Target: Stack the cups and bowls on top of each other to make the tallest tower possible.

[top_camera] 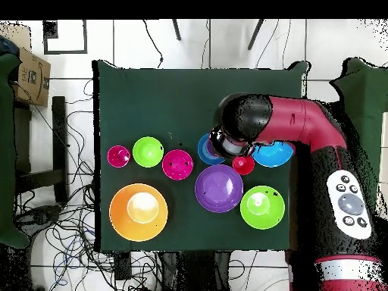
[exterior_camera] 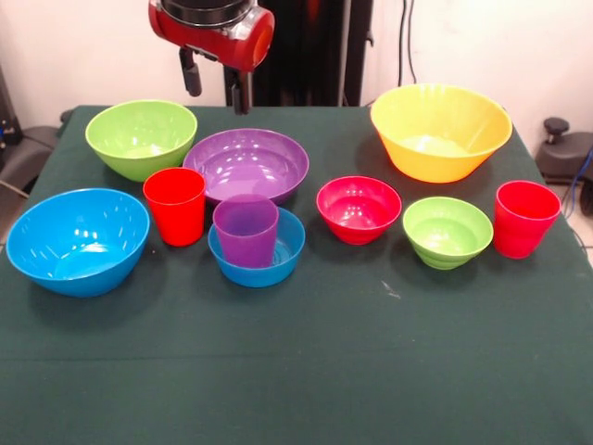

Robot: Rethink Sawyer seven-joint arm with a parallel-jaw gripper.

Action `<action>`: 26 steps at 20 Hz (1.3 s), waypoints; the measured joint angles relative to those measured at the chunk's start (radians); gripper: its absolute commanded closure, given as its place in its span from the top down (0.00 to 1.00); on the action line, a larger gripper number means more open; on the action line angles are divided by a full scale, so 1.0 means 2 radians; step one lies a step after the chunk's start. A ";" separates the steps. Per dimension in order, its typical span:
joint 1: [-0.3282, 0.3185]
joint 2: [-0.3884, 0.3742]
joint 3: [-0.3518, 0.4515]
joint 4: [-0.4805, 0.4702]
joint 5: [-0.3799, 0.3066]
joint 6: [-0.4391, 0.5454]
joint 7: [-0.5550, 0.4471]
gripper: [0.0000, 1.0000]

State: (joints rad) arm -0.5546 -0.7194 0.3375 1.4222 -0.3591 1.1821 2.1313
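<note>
Cups and bowls sit spread across a dark green table (exterior_camera: 306, 371), almost none stacked. Seen from the front, a large blue bowl (exterior_camera: 79, 239) lies at the left edge, with a large lime green bowl (exterior_camera: 141, 137) behind it. A red cup (exterior_camera: 174, 205) stands upright between the blue bowl and a wide purple bowl (exterior_camera: 246, 163). Just in front of the purple bowl, a translucent purple cup (exterior_camera: 246, 230) stands inside a small blue bowl (exterior_camera: 269, 255), the only nested pair on the table. To the right come a small red-pink bowl (exterior_camera: 359, 209), a small lime green bowl (exterior_camera: 447, 232) and a second red cup (exterior_camera: 524, 218), all apart from one another. The big yellow bowl (exterior_camera: 441, 130) stands behind them. The gripper (exterior_camera: 217, 83) hangs from the red arm (exterior_camera: 211, 26) above the table, over the small blue bowl and the red cup beside it; its two dark fingers stand apart and carry nothing.

From overhead, the red arm (top_camera: 303, 121) reaches in from the right and covers the purple cup and part of the small blue bowl (top_camera: 206, 149). The gripper's fingers are hidden under the arm. The yellow bowl (top_camera: 139, 212), purple bowl (top_camera: 219, 189) and large green bowl (top_camera: 262, 207) line the lower side of the cloth, while the smaller pieces form a row through the middle.
</note>
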 measured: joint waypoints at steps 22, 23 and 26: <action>0.027 0.006 -0.013 0.098 -0.011 -0.186 0.000 1.00; 0.031 0.006 -0.016 0.104 -0.011 -0.193 0.000 1.00; 0.042 0.006 -0.024 0.115 -0.011 -0.203 0.000 1.00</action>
State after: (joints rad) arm -0.4707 -0.7082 0.2902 1.6526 -0.3817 0.7759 2.1311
